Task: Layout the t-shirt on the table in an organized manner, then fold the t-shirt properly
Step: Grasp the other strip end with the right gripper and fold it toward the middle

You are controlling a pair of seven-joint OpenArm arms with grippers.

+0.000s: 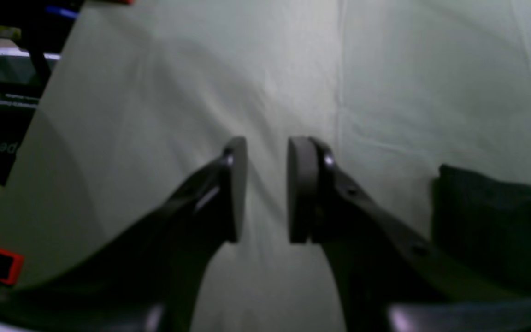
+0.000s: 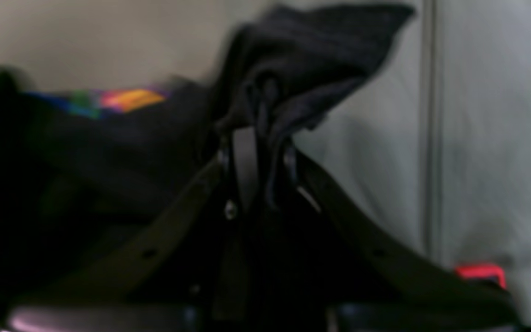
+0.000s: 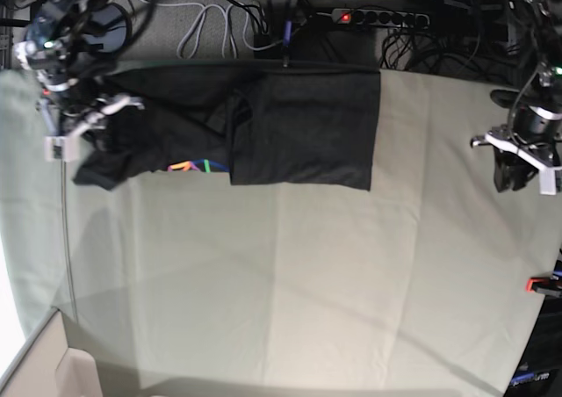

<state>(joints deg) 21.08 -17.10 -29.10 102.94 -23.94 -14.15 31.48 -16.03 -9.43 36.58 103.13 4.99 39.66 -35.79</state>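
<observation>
The dark t-shirt [image 3: 299, 129] lies along the far edge of the table [image 3: 281, 274], its right part doubled into a flat rectangle and its left part rumpled. The rainbow logo [image 3: 191, 165] peeks out at its near edge. At the shirt's left end my right gripper [image 3: 88, 120] is shut on a bunch of the fabric. In the right wrist view the cloth [image 2: 316, 41] rises in a peak from the closed gripper [image 2: 263, 138], with the logo [image 2: 113, 100] to the left. My left gripper [image 1: 265, 152] hangs open over bare table [image 1: 408, 69], a corner of the shirt [image 1: 496, 216] to its right.
Red-orange clamps hold the table cover at the edges [image 3: 540, 284] [image 1: 0, 263] [image 2: 480, 272]. Cables and a power strip [image 3: 378, 16] lie beyond the far edge. A crease runs down the cover [image 1: 339, 92]. The left arm [image 3: 524, 151] stands at the table's right side.
</observation>
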